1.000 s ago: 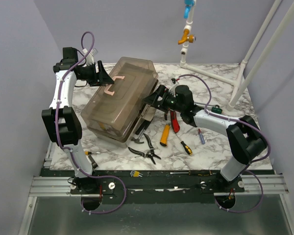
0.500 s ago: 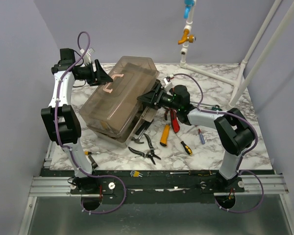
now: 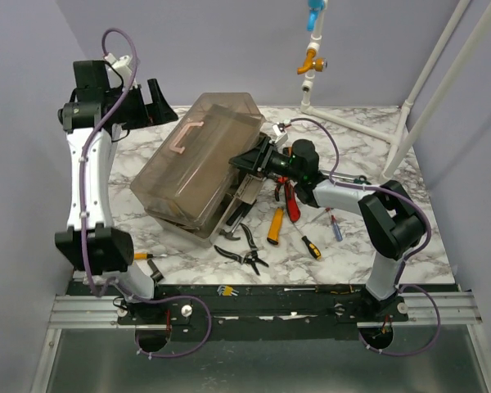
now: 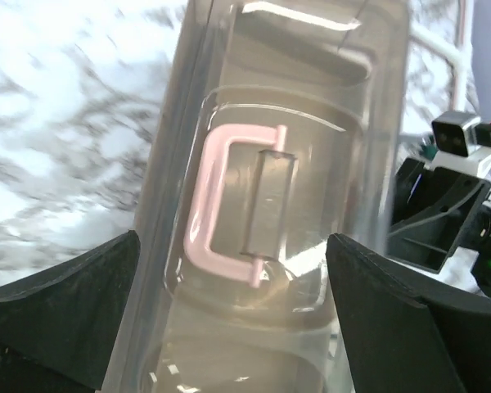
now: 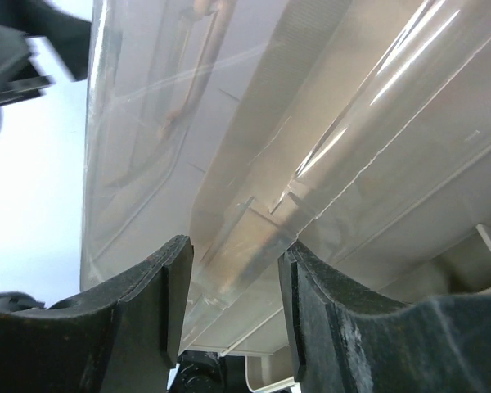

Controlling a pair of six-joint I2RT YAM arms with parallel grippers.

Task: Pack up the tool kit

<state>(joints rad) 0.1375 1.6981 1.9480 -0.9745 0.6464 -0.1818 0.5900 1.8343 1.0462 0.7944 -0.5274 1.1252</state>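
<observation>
A grey-veined marble desk [image 3: 368, 147] sits between plain lavender walls [image 3: 229, 41] under even light. At the desk's far right corner stands a white pipe frame [image 3: 442, 65]; along its near edge runs an aluminium rail [image 3: 82, 309], grey floor [image 3: 254, 364] beyond.

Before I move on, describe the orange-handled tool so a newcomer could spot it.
Find the translucent toolbox on the marble table. Right of its near end, the orange-handled tool lies between black pliers and red-handled pliers. Its handle is orange.

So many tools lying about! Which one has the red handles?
The red pliers, lying immediately right of the clear toolbox. The orange tool beside them has a single handle, and the black pliers nearer the front have dark handles.
</observation>
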